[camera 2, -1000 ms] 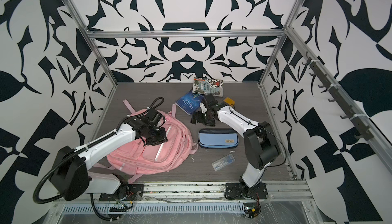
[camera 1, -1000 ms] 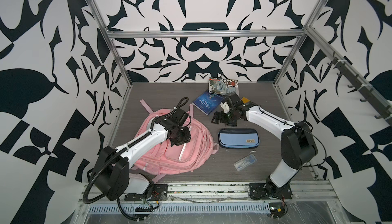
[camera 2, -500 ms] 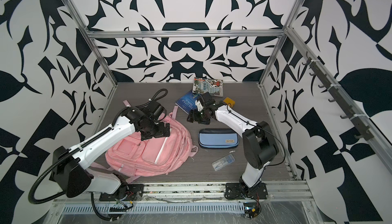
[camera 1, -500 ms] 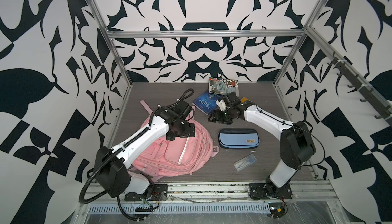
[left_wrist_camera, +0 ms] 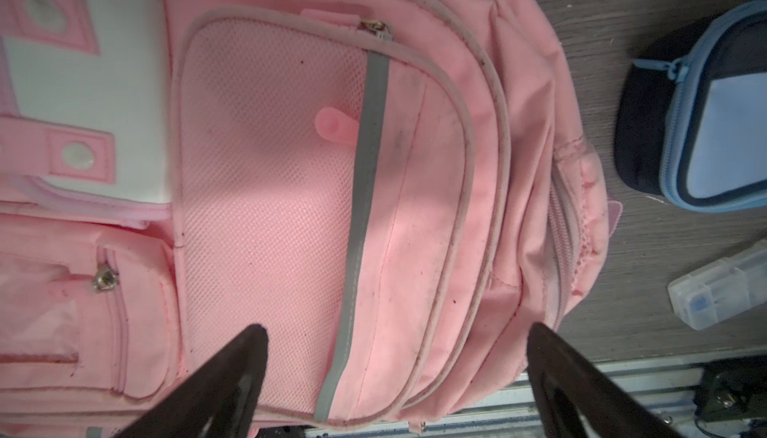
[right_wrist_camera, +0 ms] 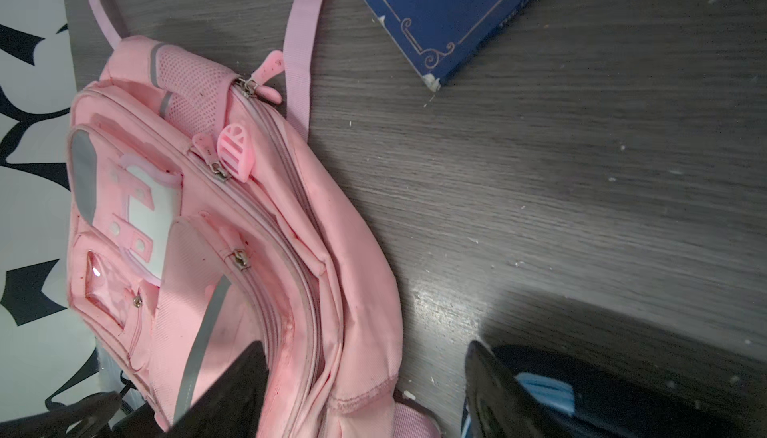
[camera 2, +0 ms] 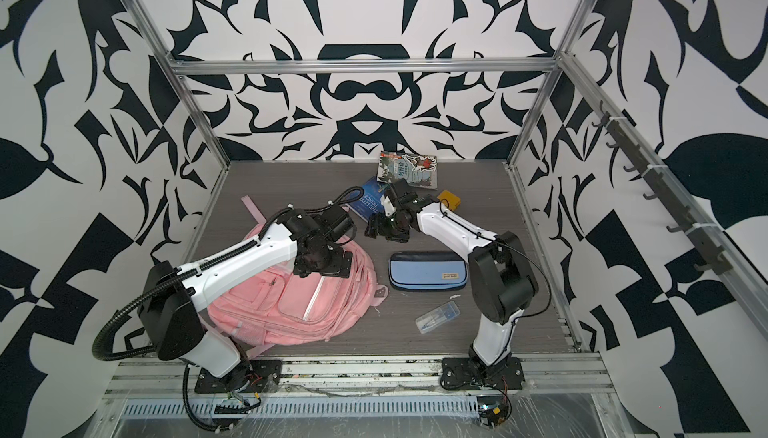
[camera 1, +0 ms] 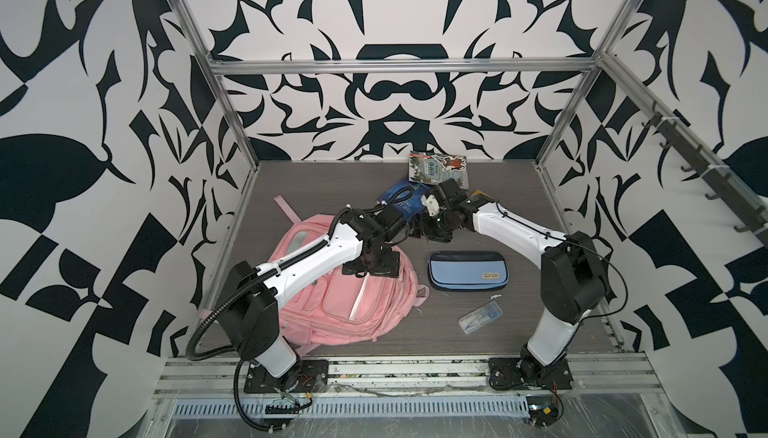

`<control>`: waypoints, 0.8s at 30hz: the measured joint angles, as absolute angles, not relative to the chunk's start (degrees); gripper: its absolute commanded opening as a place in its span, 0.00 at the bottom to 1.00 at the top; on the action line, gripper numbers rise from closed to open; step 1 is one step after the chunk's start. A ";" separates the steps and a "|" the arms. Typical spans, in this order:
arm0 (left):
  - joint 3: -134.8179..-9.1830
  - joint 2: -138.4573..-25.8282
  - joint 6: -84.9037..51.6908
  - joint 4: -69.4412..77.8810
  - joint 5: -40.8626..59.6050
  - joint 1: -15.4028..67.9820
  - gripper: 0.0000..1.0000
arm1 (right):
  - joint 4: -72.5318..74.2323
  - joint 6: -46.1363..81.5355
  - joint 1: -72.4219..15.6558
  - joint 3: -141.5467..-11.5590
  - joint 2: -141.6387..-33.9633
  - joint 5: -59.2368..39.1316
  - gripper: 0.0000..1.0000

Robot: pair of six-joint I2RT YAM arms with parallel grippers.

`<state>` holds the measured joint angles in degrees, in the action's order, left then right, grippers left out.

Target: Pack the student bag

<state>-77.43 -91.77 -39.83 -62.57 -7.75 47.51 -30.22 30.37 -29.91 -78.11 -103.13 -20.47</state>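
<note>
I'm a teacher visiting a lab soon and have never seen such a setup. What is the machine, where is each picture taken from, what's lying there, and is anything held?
These are two robot arms, the left arm and the right arm, mounted at the front of a grey table. Both top views look down on the whole scene; the two close-ups come from cameras on the wrists. On the table lie a pink student bag, a blue pencil case, a blue book, a picture book and a clear plastic box. The left gripper hangs open over the bag; the right gripper is open near the bag's edge. Nothing is held.
</note>
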 measured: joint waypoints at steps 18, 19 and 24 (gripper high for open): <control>-74.43 -97.19 -40.34 -56.45 -0.38 45.25 0.32 | -26.98 18.76 -29.82 -102.72 -123.70 -26.41 0.73; -73.73 -97.25 -40.05 -55.48 -0.21 45.15 0.23 | -27.05 18.87 -29.82 -103.77 -125.34 -26.89 0.73; -68.88 -96.86 -39.13 -51.48 0.36 44.14 0.00 | -28.64 18.76 -29.82 -104.49 -130.39 -27.75 0.73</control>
